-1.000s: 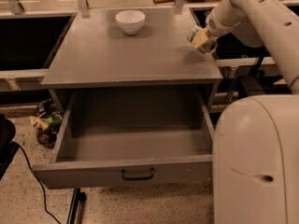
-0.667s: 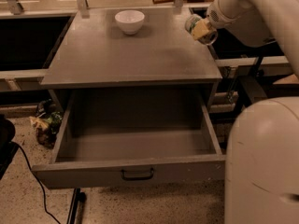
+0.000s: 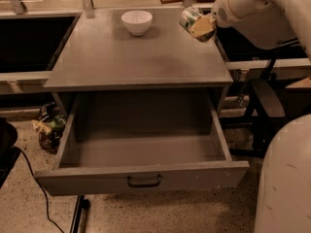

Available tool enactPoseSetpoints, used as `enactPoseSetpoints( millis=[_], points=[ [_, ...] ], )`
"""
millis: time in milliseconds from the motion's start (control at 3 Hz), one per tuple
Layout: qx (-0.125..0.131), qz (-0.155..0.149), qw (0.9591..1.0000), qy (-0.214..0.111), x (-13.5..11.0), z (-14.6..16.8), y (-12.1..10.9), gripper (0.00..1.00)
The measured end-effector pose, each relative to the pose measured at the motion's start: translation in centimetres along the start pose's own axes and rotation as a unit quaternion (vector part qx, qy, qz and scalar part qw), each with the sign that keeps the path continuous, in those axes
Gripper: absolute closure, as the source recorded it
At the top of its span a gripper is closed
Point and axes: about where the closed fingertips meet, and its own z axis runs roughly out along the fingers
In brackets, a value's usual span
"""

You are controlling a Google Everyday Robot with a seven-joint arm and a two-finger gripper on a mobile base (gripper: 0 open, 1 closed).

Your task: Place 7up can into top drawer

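Observation:
My gripper (image 3: 198, 25) is at the back right of the grey table top (image 3: 121, 52), held above it. It is shut on the 7up can (image 3: 190, 17), which lies tilted in its grasp with a silver end pointing up and left; a tan finger pad (image 3: 204, 28) covers its lower right. The top drawer (image 3: 141, 149) under the table top is pulled wide open and holds nothing. Its dark curved handle (image 3: 144, 181) sits at the middle of the front panel. The can is well behind and above the drawer.
A white bowl (image 3: 136, 22) stands at the back middle of the table top. The robot's white body (image 3: 286, 178) fills the lower right. Crumpled packaging (image 3: 47, 125) and a black cable (image 3: 39, 188) lie on the floor at left. Dark shelving stands on both sides.
The gripper with the can has risen and moved left and toward the back of the table. The robot body has moved right.

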Motion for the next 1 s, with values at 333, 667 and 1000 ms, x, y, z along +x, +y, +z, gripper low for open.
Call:
enactPoseSetpoints(
  millis=[333, 667, 1000],
  points=[
    [0.0, 0.0, 1.0, 0.001, 0.0, 0.0, 0.0, 1.0],
    [-0.017, -0.015, 0.9997, -0.002, 0.3, 0.3, 0.8, 1.0],
    [-0.026, -0.065, 0.997, -0.034, -0.2, -2.1, 3.1, 1.0]
  ],
)
